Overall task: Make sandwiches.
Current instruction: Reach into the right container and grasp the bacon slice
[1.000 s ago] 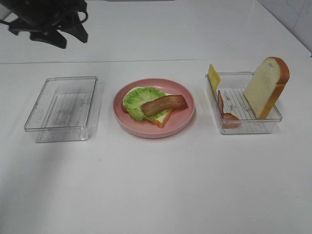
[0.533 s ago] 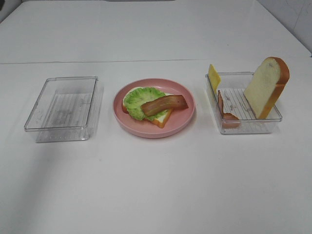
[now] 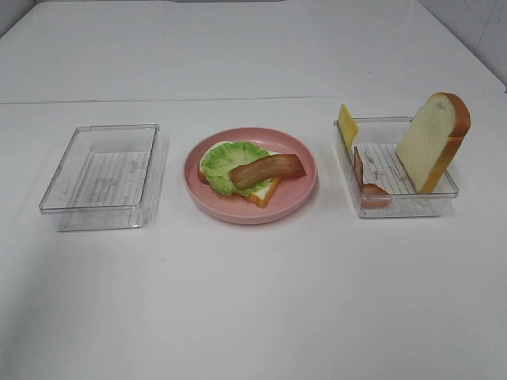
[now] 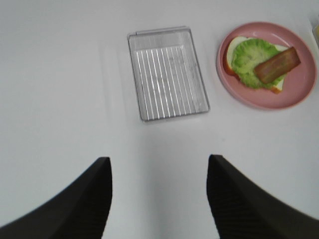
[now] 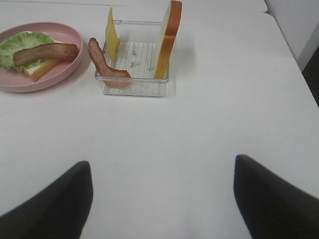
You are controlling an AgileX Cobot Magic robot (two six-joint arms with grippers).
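The right gripper (image 5: 162, 199) has its two black fingers spread very wide, with nothing between them. The left gripper (image 4: 158, 199) is open too and holds nothing. Out past the right one sits a clear plastic tray (image 5: 132, 93). In it are a thin yellow cheese slice (image 5: 112, 40), a reddish-brown bacon strip (image 5: 102, 62) and a white bread slice with orange-brown crust (image 5: 167, 42) standing on its edge. Next to the tray, the round pink plate (image 5: 20, 88) holds the half-made sandwich (image 5: 35, 57).

The cheese is thin and leaning, so it might slip from the fingers. A bump could knock the tall bread over.
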